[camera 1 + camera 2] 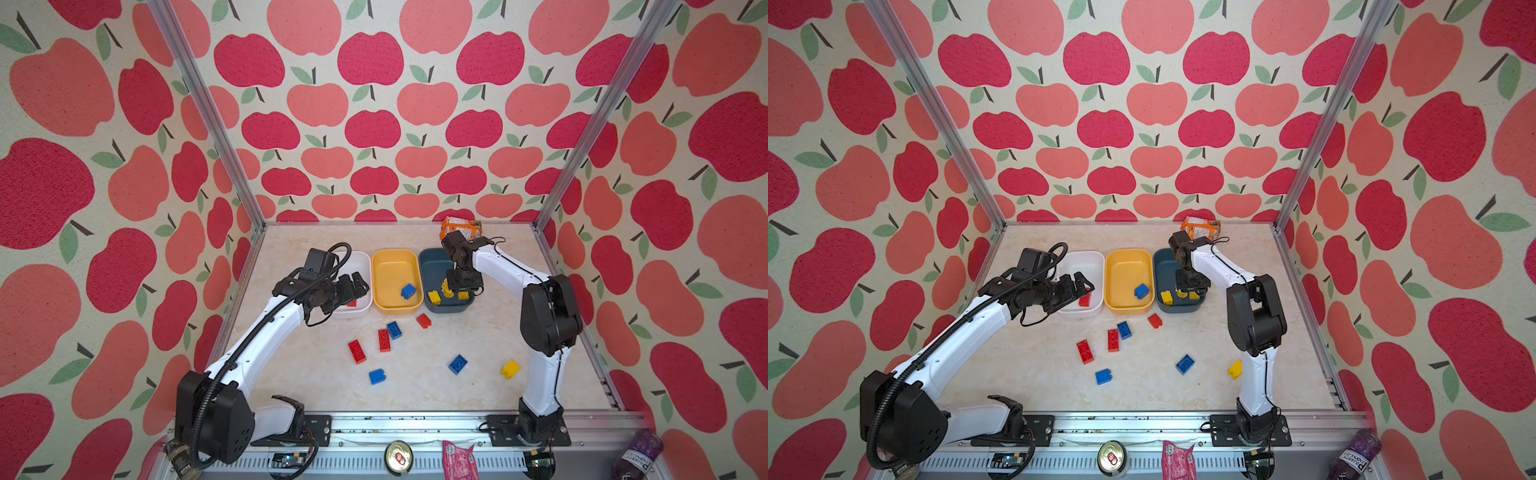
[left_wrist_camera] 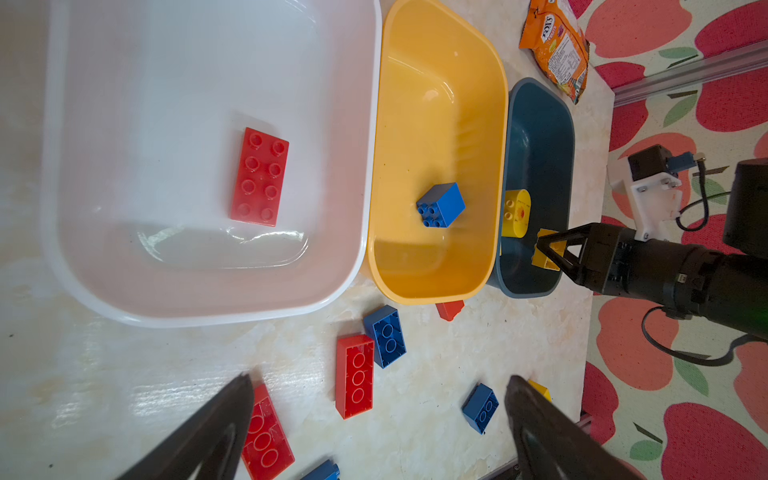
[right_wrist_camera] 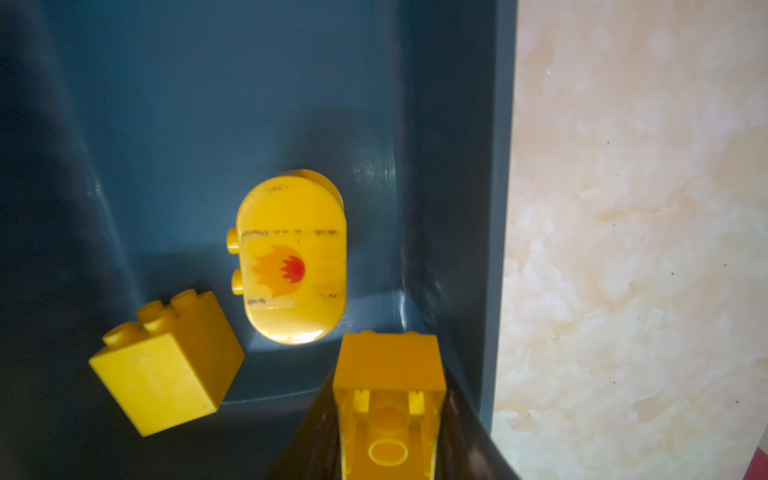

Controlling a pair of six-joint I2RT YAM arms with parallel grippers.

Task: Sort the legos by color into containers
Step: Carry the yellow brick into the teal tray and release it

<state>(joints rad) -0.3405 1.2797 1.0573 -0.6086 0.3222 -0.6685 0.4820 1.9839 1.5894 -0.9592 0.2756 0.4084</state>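
Probably light, rigid and slick, the yellow brick (image 3: 388,365) is pinched by its flat sides in the jaws of the right gripper (image 3: 388,415) low over the blue-grey tub (image 3: 498,208); the left gripper (image 2: 379,379), well apart from that tub, has its jaws spread.

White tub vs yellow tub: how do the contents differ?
White tub holds a red brick; yellow tub holds a blue brick. The red brick is long and flat, studs up; the blue brick is a small cube tipped on its side. Both tubs hold just one brick.
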